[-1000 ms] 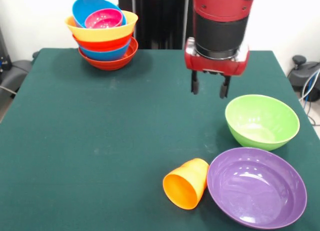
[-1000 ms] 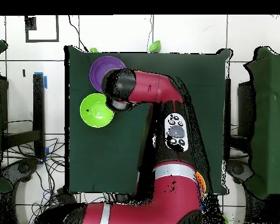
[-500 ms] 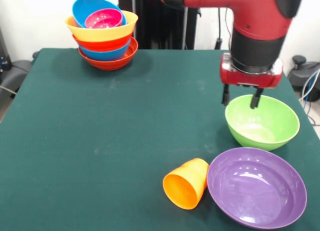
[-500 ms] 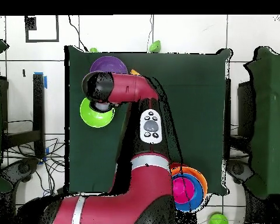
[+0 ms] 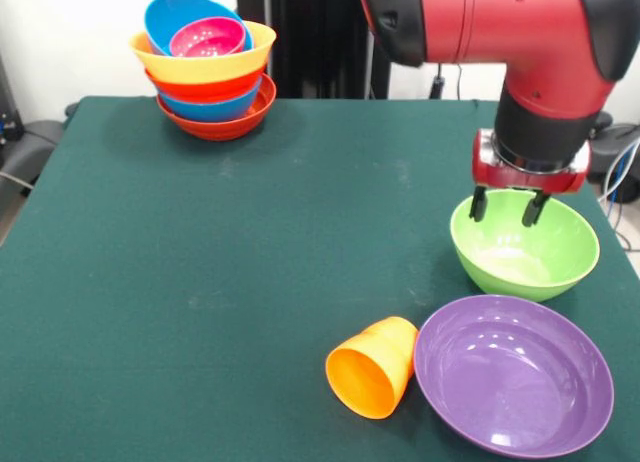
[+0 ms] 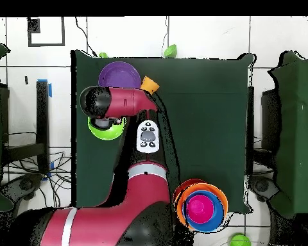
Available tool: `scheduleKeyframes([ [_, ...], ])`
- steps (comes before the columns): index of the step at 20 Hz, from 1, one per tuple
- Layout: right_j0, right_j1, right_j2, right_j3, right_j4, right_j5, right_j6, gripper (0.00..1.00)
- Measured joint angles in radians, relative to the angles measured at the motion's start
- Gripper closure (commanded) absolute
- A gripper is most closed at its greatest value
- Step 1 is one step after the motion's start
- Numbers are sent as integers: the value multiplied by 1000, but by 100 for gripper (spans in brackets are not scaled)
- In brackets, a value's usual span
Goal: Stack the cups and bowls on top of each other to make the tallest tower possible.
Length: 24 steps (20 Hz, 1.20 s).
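Note:
My gripper point(image 5: 506, 208) is open and empty, its fingertips just over the far rim of the light green bowl point(image 5: 535, 257) at the table's right. In the overhead view the arm covers most of that bowl point(image 6: 105, 132). The small orange cup point(image 5: 375, 367) lies on its side next to the large purple bowl point(image 5: 513, 372); both also show in the overhead view, the cup point(image 6: 149, 83) beside the purple bowl point(image 6: 120, 73). The tower point(image 5: 207, 70) stands at the far left corner: red-orange base, blue, red-orange, wide orange, then a blue bowl and a small magenta bowl point(image 5: 207, 37) in it.
The green table point(image 5: 200, 282) stretches between the tower and the loose bowls. The tower also shows in the overhead view point(image 6: 201, 206), by the robot's base. Another green thing point(image 6: 240, 241) lies off the table at the bottom right of that view.
My gripper has moved to the right and down, from over the bare table to the far rim of the light green bowl. The bowls and the cup have not moved.

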State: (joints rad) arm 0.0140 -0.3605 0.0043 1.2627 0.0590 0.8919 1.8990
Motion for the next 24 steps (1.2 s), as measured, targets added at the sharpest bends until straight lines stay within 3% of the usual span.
scheduleKeyframes([
  [8, 14, 65, -27, 3, -1, 0, 0, 0],
  [16, 17, 79, -59, 2, -1, 8, 0, 0],
  [24, 16, 52, -72, -14, -1, 116, 0, 0],
])
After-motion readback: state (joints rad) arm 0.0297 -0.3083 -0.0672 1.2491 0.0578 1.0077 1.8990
